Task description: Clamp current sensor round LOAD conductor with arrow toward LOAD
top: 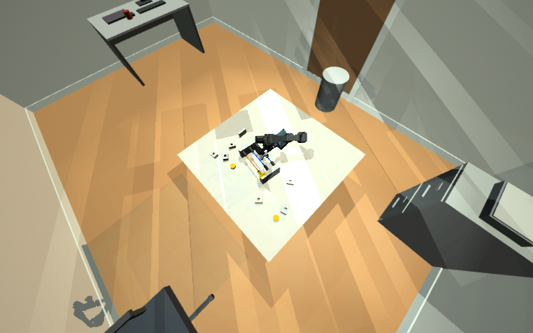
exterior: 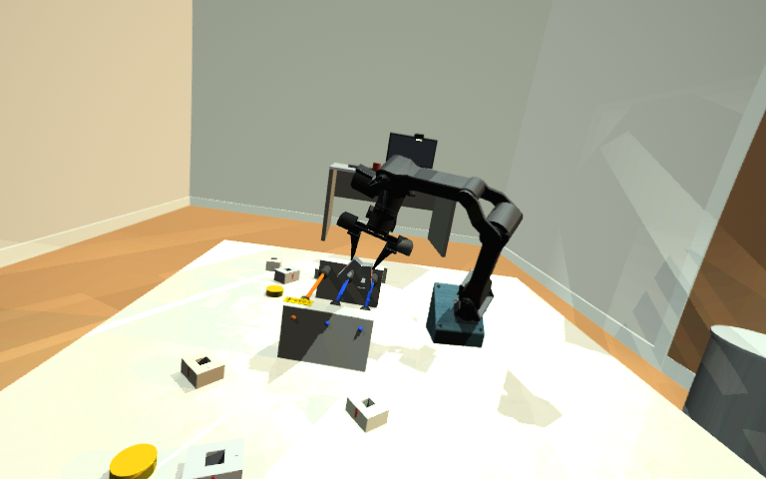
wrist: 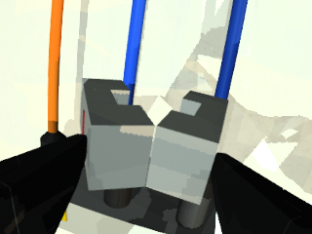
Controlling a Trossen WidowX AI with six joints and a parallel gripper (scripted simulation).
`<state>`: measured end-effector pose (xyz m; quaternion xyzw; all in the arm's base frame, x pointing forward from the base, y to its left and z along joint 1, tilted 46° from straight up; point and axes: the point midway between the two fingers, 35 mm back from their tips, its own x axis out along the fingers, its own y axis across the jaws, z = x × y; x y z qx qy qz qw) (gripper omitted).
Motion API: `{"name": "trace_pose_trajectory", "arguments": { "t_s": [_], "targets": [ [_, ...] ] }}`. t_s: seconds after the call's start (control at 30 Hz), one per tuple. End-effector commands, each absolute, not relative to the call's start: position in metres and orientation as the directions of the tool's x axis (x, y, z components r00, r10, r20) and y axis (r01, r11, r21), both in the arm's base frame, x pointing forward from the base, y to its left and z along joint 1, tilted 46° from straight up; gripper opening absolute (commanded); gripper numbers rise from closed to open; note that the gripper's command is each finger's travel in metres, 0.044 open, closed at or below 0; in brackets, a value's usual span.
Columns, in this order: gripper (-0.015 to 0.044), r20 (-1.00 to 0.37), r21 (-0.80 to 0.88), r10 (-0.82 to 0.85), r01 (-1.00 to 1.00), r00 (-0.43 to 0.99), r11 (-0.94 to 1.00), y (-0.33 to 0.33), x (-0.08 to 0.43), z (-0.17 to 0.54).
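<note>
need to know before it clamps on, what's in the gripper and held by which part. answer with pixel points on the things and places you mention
The open split-core current sensor [wrist: 119, 156], held by the outer sides of its two halves.

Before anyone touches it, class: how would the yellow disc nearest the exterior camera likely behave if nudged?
The yellow disc would probably slide rather than roll, since it lies on its flat face. It seems unlikely to tip, being wider than it is tall. Its smooth-looking rim might feel slippery.
</note>
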<state>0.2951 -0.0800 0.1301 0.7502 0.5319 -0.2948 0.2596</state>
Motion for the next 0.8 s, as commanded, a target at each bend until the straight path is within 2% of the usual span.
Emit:
{"name": "trace_pose_trajectory", "arguments": {
  "t_s": [0.0, 0.4, 0.77],
  "targets": [
    [0.0000, -0.716, 0.084, 0.643, 0.948, 0.271, -0.306, -0.083, 0.321, 0.128],
    [0.0000, -0.709, 0.090, 0.648, 0.948, 0.276, -0.305, -0.079, 0.385, 0.112],
    [0.0000, -0.709, 0.090, 0.649, 0.948, 0.276, -0.305, -0.072, 0.393, 0.104]
  ]
}}
